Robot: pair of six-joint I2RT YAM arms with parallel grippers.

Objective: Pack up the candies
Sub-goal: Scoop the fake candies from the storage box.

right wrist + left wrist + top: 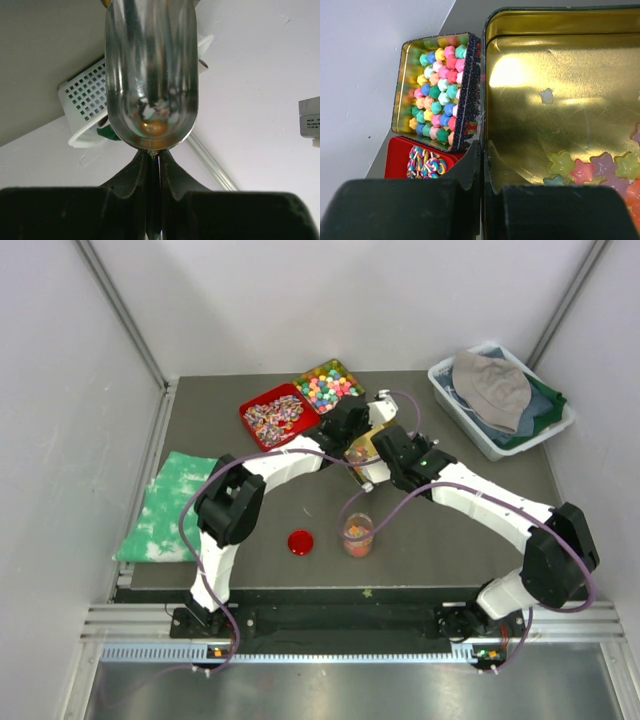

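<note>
Here the left claw (480,152) pinches the gold tin (560,100) by its rim, the right claw (159,159) a metal scoop (150,75); candies (592,169) crowd one corner.

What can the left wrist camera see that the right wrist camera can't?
Only the left wrist camera shows the gold tin with a few star-shaped candies in its corner, a tin of pastel balls and a red tray of striped sweets. Only the right wrist camera shows a shiny metal scoop and a white holey basket. Both show their own black gripper pinched shut: the left gripper on the gold tin's wall, the right gripper on the metal scoop.
</note>
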